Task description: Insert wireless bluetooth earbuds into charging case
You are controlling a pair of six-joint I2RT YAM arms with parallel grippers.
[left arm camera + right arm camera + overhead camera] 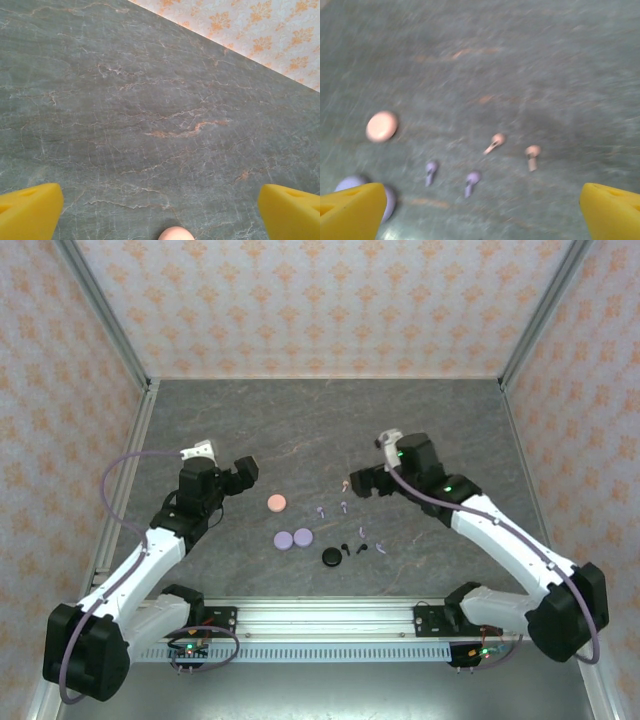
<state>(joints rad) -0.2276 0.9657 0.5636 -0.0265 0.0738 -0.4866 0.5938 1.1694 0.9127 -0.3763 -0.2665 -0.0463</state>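
Both arms stretch forward, well above the table (300, 420); left gripper (241, 473) and right gripper (362, 480) stand wide apart, empty; the right wrist view gives pink and lavender earbuds (493, 143) loose near the pink case (381, 126); overhead, black earbuds (343, 546) too.

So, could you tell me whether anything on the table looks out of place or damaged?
Nothing looks damaged. The earbuds lie scattered on the table, stems pointing various ways, outside the pink case, lavender discs and black case.
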